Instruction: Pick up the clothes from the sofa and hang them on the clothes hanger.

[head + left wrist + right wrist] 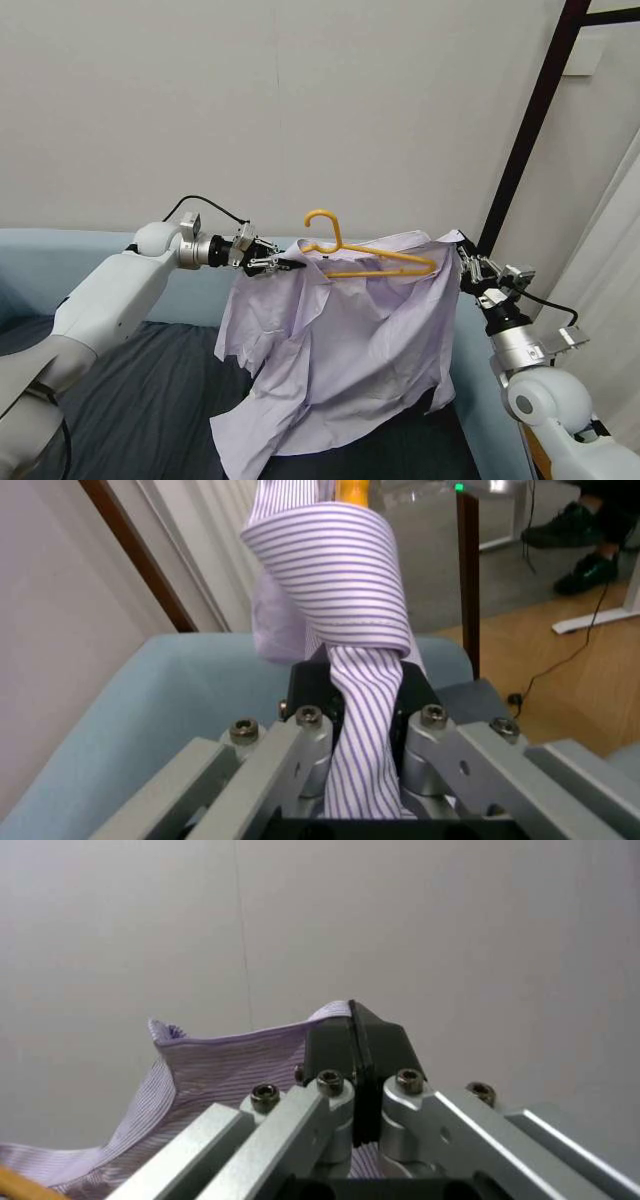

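Plain pale wall is backing the scene, with a light blue fabric sofa (pixel 60 262) running beneath it and a dark brown rack pole (pixel 525 130) rising at 1 o'clock. I am holding the lilac pin-striped cotton shirt (pixel 360 340) clear of the sofa, spread between both arms. My left gripper (pixel 283 264), at 9 o'clock of the garment, is clamping a striped fold, jaws drawn narrow on the cloth. My right gripper (pixel 465 258), at 3 o'clock, is pinching the opposite shoulder edge, jaws pressed together on fabric. Between the two grips a yellow plastic hanger (pixel 400 258) is lying along the shoulder line, its hook pointing to 12 o'clock and resting on no rail.

Assessment: the taut span is carrying the hanger and holding the shoulders open over it. The shirt body is drooping toward 6 o'clock, its hem nearing the dark grey seat cushion (pixel 150 400). Hanging on the rack is not yet done.
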Available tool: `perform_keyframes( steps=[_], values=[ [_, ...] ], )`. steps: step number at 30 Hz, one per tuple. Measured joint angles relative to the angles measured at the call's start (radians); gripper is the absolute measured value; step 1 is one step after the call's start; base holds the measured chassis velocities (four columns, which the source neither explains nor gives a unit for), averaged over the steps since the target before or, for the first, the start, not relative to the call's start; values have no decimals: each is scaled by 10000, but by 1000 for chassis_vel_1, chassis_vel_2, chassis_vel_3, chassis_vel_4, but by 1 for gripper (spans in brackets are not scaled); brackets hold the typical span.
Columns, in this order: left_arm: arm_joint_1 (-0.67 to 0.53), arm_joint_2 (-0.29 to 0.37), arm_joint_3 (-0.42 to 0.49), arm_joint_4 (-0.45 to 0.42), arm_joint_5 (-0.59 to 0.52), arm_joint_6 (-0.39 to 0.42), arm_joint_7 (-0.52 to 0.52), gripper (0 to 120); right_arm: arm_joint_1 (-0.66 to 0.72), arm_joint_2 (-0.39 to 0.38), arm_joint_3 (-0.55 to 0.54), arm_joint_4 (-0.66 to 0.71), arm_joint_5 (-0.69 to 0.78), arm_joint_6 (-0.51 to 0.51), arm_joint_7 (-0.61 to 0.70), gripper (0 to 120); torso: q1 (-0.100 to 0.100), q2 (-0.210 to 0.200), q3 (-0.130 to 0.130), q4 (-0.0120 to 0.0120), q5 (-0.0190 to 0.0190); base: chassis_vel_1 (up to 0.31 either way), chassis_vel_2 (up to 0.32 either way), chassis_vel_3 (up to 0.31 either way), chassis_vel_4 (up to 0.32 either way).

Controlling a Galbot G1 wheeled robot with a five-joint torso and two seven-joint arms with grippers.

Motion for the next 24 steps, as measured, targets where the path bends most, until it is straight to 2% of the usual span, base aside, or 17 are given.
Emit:
perform_keyframes(
  steps=[10, 24],
  values=[
    [-129, -301, -16, 258, -94, -164, -419, 7, -465, -62, -69, 741, -25, -101, 7, 0, 0, 0, -1, -4, 0, 0, 0, 0, 0],
    [-145, -498, -271, 929, 617, -340, -669, 7, -622, -42, -435, 1336, 507, 237, -486, 0, 0, 0, -1, -2, -1, 0, 0, 0, 0]
  ],
)
